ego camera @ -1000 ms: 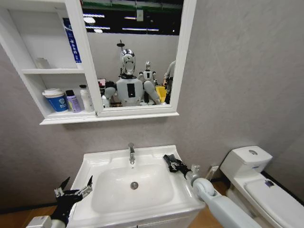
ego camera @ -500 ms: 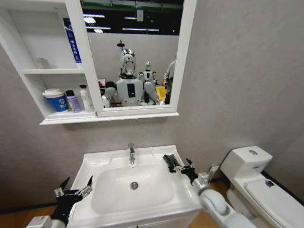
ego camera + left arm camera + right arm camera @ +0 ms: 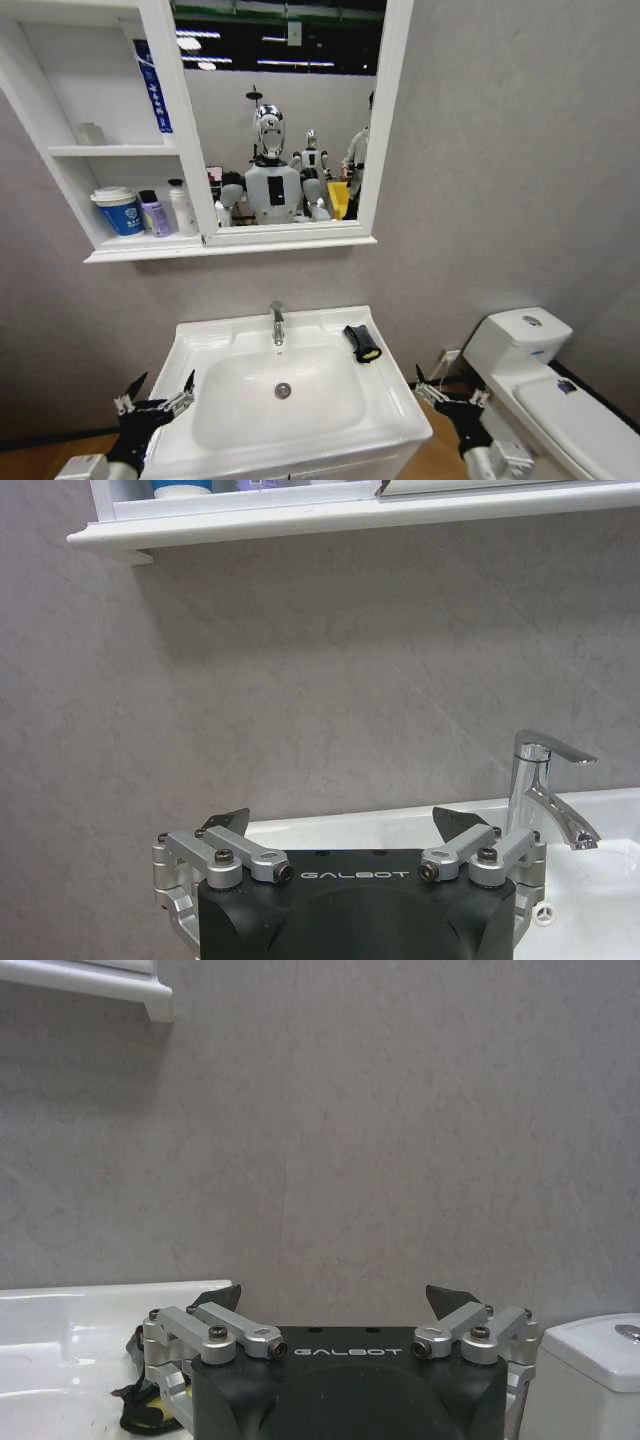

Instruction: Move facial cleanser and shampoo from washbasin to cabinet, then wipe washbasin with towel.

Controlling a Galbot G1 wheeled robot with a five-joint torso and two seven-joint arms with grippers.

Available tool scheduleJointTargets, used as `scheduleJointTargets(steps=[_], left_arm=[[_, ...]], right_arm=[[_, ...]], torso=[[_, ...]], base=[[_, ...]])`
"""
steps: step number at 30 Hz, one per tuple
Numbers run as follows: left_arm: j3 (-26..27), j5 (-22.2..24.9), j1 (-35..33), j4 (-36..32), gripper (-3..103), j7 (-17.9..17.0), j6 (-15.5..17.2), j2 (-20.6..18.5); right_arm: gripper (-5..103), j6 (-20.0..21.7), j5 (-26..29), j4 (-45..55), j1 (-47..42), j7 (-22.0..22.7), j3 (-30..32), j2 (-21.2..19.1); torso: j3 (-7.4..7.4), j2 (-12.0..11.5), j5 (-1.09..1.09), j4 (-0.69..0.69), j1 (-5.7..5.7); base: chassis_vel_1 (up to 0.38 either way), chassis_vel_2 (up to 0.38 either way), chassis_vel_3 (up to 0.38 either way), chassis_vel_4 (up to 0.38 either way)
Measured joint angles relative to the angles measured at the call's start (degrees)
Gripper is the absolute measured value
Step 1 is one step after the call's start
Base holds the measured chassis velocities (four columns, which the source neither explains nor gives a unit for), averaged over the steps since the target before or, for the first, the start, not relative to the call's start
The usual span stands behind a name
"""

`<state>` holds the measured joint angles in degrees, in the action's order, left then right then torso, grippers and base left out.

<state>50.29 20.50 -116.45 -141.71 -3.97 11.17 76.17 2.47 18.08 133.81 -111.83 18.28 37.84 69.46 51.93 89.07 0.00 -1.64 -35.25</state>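
Head view, nearest first. Left gripper (image 3: 155,402) hangs low off the front-left corner of the washbasin (image 3: 400,405), jaws spread wide, nothing between them, touching nothing. Right gripper (image 3: 448,402) sits low just off the washbasin's front-right corner, between it and the toilet (image 3: 540,385); jaws likewise spread wide and empty.

Left wrist view: left gripper (image 3: 340,828) fingertips well apart, facing the grey wall, with the chrome tap (image 3: 545,795) off to one side on the white basin rim. Right wrist view: right gripper (image 3: 335,1300) open, empty, pointing at the wall; a bit of the towel (image 3: 140,1415) shows beside one finger on the basin top, apart from the pads as far as can be judged.

Washbasin: bowl bare, drain hole (image 3: 283,390) at centre, tap (image 3: 277,322) at the back rim. Towel (image 3: 361,342) lies flat on the rim's back-right deck, just right of the bowl. Black, folded, long axis running from the back wall toward the front and slightly rightward; yellow-green edge at the near end.

Farther up, cabinet (image 3: 120,255): the lowest niche holds a blue-and-white cup (image 3: 120,211), a purple bottle (image 3: 153,213) and a white bottle (image 3: 182,207), upright, side by side. Mirror (image 3: 280,110) adjoins on the right.
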Motion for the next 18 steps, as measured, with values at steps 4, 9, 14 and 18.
scheduleJointTargets(steps=[4, 9, 14, 18], left_arm=[[0.00, 0.00, 0.00, 0.00, 100, 0.00, 0.00, 0.00], [0.00, 0.00, 0.00, 0.00, 100, 0.00, 0.00, 0.00], [0.00, 0.00, 0.00, 0.00, 100, 0.00, 0.00, 0.00], [0.00, 0.00, 0.00, 0.00, 100, 0.00, 0.00, 0.00]], right_arm=[[100, 1.13, 0.07, 4.95, -4.52, 1.36, 1.91, 0.52], [100, 1.34, -0.06, 5.27, -5.08, 1.38, 1.79, 0.64], [100, 1.38, -0.01, 5.10, -4.87, 1.38, 1.63, 0.57], [100, 1.40, 0.04, 4.99, -4.76, 1.37, 1.55, 0.53]], torso=[[0.01, 0.00, -0.01, 0.00, 0.00], [0.01, -0.01, 0.00, 0.00, -0.01], [0.01, -0.01, 0.01, 0.00, -0.01], [0.02, -0.01, 0.00, 0.00, -0.02]], base=[[0.000, 0.000, 0.000, 0.000], [0.000, 0.000, 0.000, 0.000], [0.000, 0.000, 0.000, 0.000], [0.000, 0.000, 0.000, 0.000]])
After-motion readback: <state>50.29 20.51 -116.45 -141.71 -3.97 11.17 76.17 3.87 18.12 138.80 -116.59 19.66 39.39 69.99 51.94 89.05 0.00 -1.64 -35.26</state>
